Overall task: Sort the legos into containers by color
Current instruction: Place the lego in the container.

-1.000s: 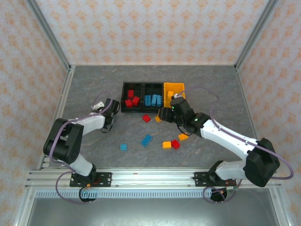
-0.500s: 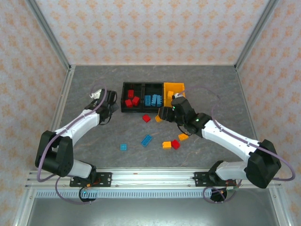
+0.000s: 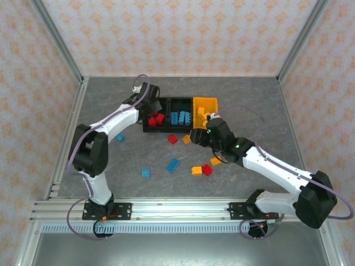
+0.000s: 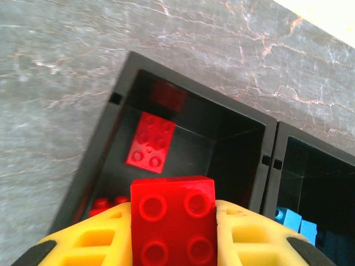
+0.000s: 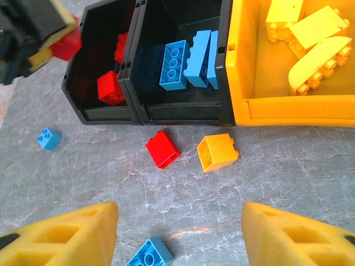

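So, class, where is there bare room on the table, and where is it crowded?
Free: the strip between the bins and the back wall, and the table at its far right corner. Crowded: loose bricks before the bins.

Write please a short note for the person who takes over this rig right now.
Left gripper: shut on a red brick, at the left black bin.
Right gripper: open, empty, over the table.
Done: reds in that bin, blues in the middle bin, yellows in the yellow bin.
To do: drop the held brick, then sort eight loose bricks: two red, three blue, three orange.
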`<action>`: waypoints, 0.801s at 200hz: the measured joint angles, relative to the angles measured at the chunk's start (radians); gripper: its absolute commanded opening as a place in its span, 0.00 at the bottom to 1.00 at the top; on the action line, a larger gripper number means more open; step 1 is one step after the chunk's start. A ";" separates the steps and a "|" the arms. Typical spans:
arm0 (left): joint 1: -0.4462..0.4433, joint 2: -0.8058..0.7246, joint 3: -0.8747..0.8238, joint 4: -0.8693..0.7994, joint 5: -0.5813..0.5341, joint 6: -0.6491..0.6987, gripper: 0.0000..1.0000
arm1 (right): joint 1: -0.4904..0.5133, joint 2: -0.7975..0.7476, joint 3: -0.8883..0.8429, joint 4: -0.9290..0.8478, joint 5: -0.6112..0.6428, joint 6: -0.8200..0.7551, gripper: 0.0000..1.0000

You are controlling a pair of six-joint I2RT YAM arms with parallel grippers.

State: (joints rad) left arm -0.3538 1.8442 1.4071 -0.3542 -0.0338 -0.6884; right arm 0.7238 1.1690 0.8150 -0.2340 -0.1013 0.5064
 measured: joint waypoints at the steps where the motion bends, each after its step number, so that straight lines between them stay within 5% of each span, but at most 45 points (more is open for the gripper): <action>1: 0.000 0.003 0.002 0.000 0.000 0.000 0.29 | 0.000 0.000 0.000 0.000 0.000 0.000 0.60; 72: -0.001 0.208 0.152 -0.045 0.012 0.029 0.32 | 0.000 -0.027 -0.011 0.000 0.003 0.022 0.60; 130: -0.010 0.240 0.213 -0.077 0.019 0.042 0.55 | 0.000 -0.027 -0.024 0.004 0.004 0.033 0.60; 160: -0.026 0.222 0.212 -0.076 0.019 0.043 0.56 | 0.000 -0.027 -0.024 0.004 0.004 0.033 0.60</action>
State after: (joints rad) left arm -0.3794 2.0663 1.6196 -0.4305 -0.0147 -0.6453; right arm 0.7238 1.1416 0.7910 -0.2298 -0.0975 0.5392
